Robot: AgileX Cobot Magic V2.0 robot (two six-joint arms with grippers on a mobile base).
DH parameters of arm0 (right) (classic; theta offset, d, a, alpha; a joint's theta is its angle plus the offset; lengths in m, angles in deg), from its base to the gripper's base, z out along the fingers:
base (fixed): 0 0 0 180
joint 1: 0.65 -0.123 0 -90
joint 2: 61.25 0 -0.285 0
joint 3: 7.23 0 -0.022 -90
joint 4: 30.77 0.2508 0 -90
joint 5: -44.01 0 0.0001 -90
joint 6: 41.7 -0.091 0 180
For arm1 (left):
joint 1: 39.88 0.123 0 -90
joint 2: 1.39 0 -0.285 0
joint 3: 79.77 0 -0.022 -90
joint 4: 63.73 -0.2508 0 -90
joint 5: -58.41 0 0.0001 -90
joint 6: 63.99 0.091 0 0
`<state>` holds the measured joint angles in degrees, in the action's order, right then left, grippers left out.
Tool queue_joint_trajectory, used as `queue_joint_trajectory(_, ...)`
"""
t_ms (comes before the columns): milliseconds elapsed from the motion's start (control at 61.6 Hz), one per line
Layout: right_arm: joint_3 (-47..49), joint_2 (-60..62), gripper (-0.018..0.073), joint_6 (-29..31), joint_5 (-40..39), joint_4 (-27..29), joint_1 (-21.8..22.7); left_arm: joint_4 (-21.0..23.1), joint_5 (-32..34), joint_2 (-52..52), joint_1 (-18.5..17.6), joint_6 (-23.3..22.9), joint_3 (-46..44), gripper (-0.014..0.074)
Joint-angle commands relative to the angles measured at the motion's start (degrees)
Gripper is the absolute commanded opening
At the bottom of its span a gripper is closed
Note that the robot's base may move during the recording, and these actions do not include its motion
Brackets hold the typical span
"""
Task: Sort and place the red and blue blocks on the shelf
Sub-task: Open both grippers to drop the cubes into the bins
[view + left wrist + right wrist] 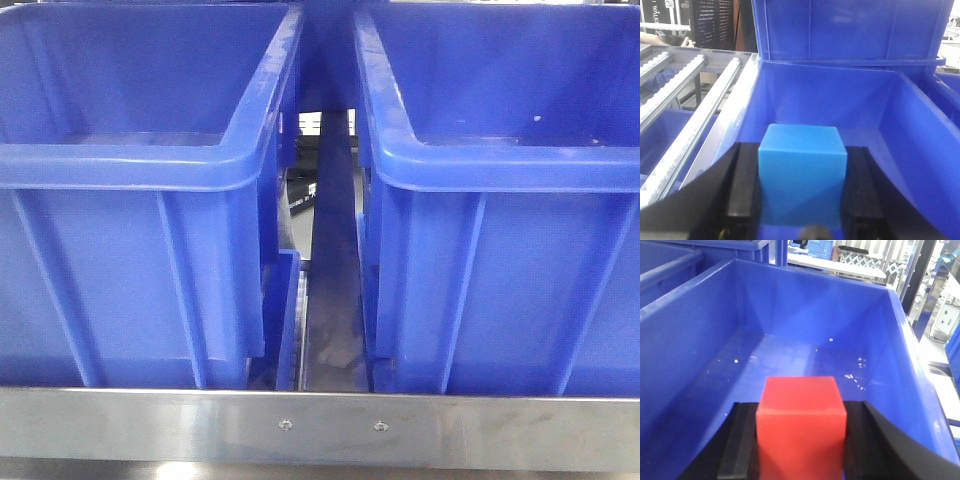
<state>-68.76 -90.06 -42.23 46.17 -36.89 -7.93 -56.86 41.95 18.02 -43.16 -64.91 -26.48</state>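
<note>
left gripper (pixel 801 192) is pinching the small matte blue cube (pixel 802 172) by its flat sides above a big blue plastic bin (pixel 910 130); right gripper (pixel 799 445) clamps the matching red cube (pixel 801 422) above another blue bin (pixel 700 340). Both look light, rigid, grippy.

Front camera faces both bins (pixel 130 260) (pixel 520 270) close; wrist cameras peer inside.
</note>
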Motion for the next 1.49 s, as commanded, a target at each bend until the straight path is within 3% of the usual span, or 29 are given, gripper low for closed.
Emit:
queue_joint_trajectory(0,1.8,-0.33,0.0089,-0.07,-5.72,0.4,0.42,0.75,7.01,0.69,-0.19,-0.11,-1.7,0.0123)
queue_joint_trajectory(178,3.97,-0.45,0.0044,-1.76,-3.78,6.62,0.42,2.95,7.9,0.95,-0.19,-0.11,-1.81,0.0123)
queue_joint_trajectory(422,11.78,-5.79,0.0049,-0.99,4.07,6.54,0.19,2.95,6.66,6.68,-1.16,-0.11,-3.44,0.0123)
queue_joint_trajectory(519,15.41,-10.38,0.0049,-0.99,4.6,6.54,-0.33,2.95,6.66,11.41,-3.06,0.43,-5.88,0.0123)
queue_joint_trajectory(681,19.63,-18.82,0.0049,1.03,4.32,6.47,-2.93,2.95,6.84,20.27,-8.4,5.46,-9.11,0.0123)
queue_joint_trajectory(876,21.6,-27.07,0.0049,1.29,0.42,6.47,-6.1,2.95,15.87,30.18,-15.21,5.68,-11.51,0.0123)
queue_joint_trajectory(1038,21.66,-31.92,0.0049,1.29,-6.6,6.47,-6.04,2.95,23.74,38.32,-16.19,5.73,-11.95,0.0123)
queue_joint_trajectory(1168,21.66,-33.92,0.0055,1.18,-8.59,7.03,-6.04,2.95,26.3,44.08,-16.08,5.73,-12.1,0.0123)
queue_joint_trajectory(1265,21.66,-34.25,0.0118,1.13,-8.44,7.63,-6.04,2.95,25.62,46.83,-16.08,5.73,-12.1,0.0132)
queue_joint_trajectory(1330,21.66,-34.25,0.0205,1.13,-8.38,7.69,-6.04,2.95,24.85,47.61,-16.08,5.73,-12.1,0.0167)
queue_joint_trajectory(1411,21.66,-34.25,0.0349,1.13,-8.0,7.75,-6.04,2.95,23.82,47.78,-16.08,5.73,-12.1,0.0277)
queue_joint_trajectory(1476,21.66,-34.25,0.0452,1.13,-7.37,7.75,-6.04,2.95,23.7,47.78,-16.08,5.73,-12.1,0.0433)
